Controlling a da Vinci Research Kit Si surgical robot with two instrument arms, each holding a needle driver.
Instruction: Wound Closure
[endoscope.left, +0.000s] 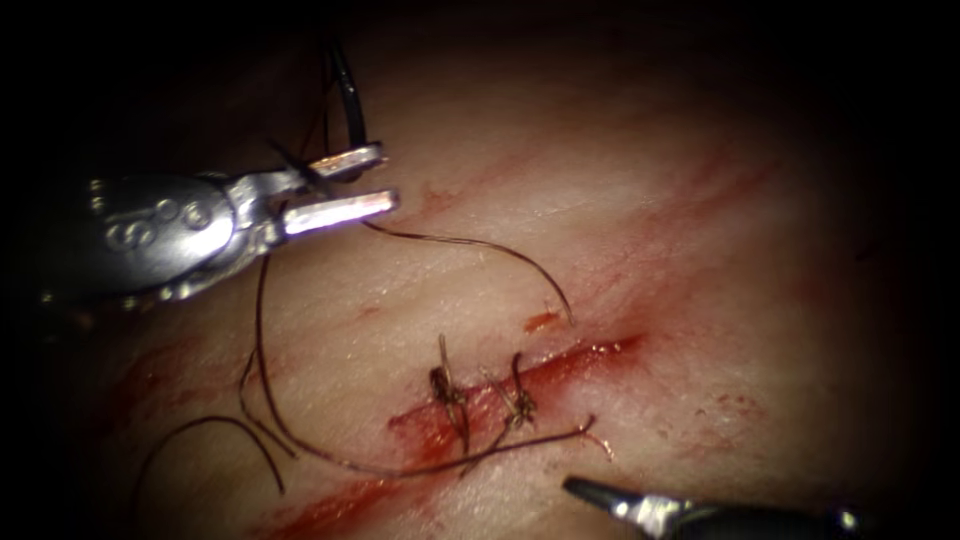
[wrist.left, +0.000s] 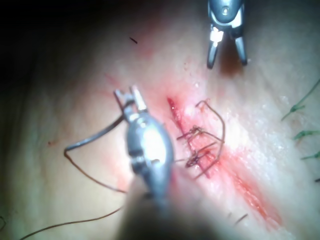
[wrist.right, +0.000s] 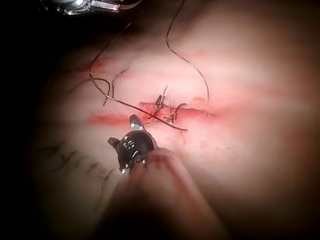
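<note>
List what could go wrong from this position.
1. Loose thread loops across the cut and the two stitches. It might snag the right tool, which is open, empty and close by.
2. The needle sits at the left tool, off the tissue. Its grip is unclear, so it might slip.

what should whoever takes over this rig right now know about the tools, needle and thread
Left tool: holds the needle clear of the tissue, left of the cut; where along its curve is unclear.
Right tool: jaws open, holding nothing, low beside the cut.
Thread: runs from the left tool into the tissue just above the cut, with slack looped to the left.
Done: two knotted stitches across the cut.
Left: the cut shows unstitched on both sides of them.
</note>
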